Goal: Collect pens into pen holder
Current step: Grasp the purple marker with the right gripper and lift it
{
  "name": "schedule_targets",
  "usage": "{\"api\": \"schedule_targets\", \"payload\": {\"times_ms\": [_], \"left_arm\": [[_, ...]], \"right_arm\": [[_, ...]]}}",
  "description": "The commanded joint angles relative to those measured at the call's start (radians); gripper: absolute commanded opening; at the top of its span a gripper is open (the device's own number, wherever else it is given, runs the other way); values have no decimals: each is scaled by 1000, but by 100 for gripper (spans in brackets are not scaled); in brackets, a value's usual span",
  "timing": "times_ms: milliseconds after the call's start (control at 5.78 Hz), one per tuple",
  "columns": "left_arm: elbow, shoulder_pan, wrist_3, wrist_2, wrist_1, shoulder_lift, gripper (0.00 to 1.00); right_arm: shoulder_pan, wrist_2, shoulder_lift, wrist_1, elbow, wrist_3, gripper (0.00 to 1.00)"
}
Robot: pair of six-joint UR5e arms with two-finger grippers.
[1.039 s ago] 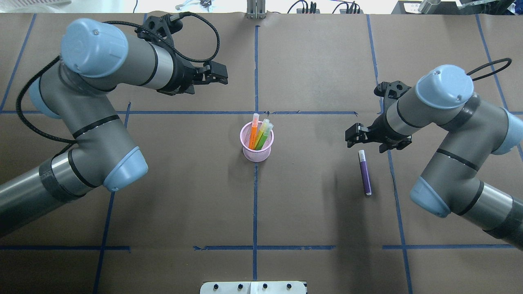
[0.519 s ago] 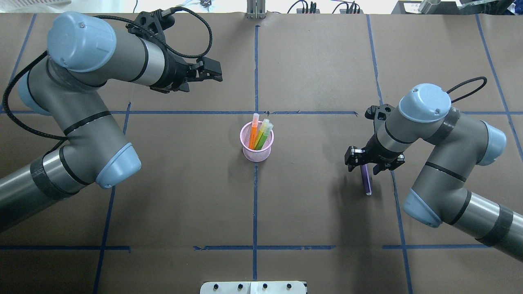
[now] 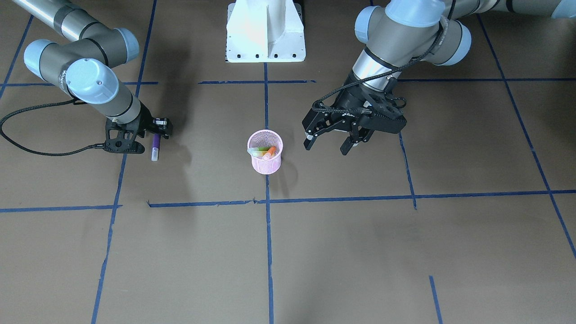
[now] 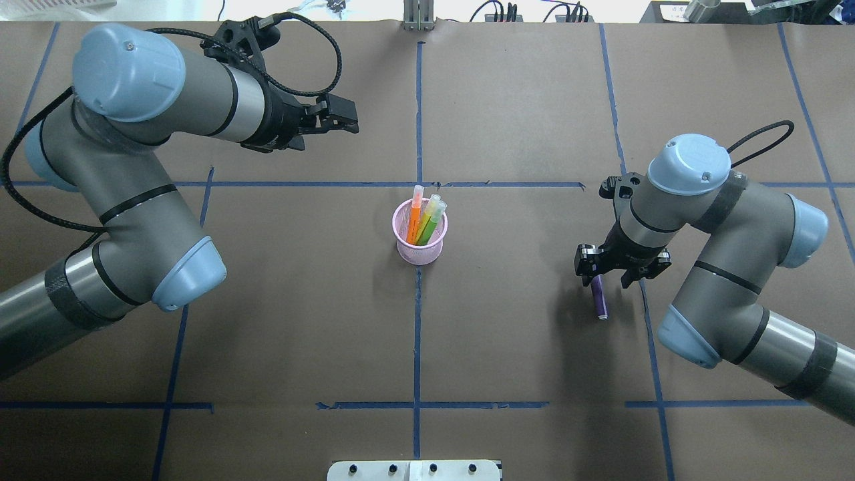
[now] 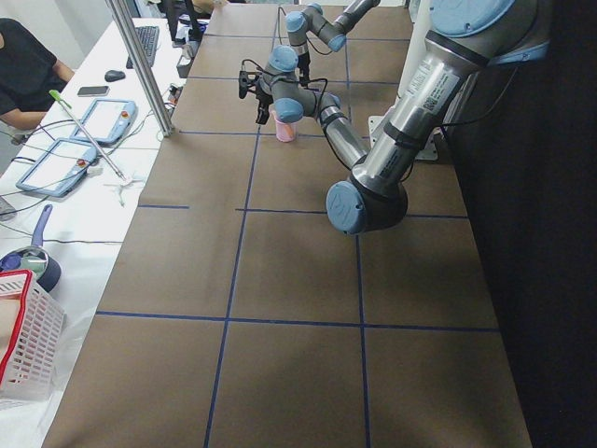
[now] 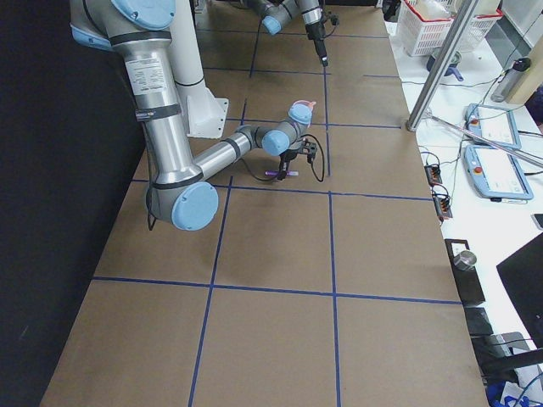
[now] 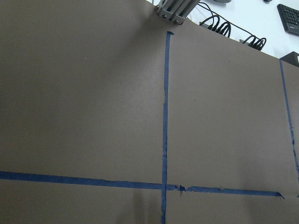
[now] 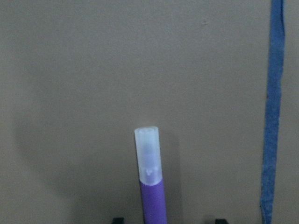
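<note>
The pink mesh pen holder [image 4: 419,248] [image 3: 265,163] stands upright at the table's centre. An orange pen [image 4: 414,215] and a green pen [image 4: 431,217] lean inside it. The purple pen [image 4: 600,298] [image 3: 155,145] [image 8: 153,196] lies flat on the table on my right side, its pale cap pointing away from me. My right gripper [image 4: 618,267] [image 3: 144,134] is open and low over the pen's cap half. The wrist view shows a fingertip [image 8: 117,220] on each side of the barrel, apart from it. My left gripper [image 4: 339,121] [image 3: 327,146] is open, holds nothing, and hovers beyond and left of the holder.
Blue tape lines [image 7: 164,116] grid the brown table. The white robot base [image 3: 265,31] sits at my edge. Cables and a metal post [image 4: 417,17] line the far edge. Side benches carry tablets [image 5: 56,166] and a basket [image 5: 23,347], with a person [image 5: 23,61] seated there.
My right gripper moved toward me and down onto the purple pen, covering its cap end in the overhead view. The left arm drew back slightly to the left. The pens did not move.
</note>
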Motion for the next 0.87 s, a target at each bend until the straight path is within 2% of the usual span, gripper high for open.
{"api": "schedule_targets", "payload": {"times_ms": [0, 346, 693], "left_arm": [[-2, 2, 0, 13, 0, 1, 99], [-2, 2, 0, 23, 0, 2, 99], [-2, 5, 0, 24, -2, 11, 99]], "right_arm": [[1, 1, 47, -21, -35, -13, 69], [9, 4, 66, -72, -36, -68, 65], [11, 4, 67, -73, -48, -74, 62]]}}
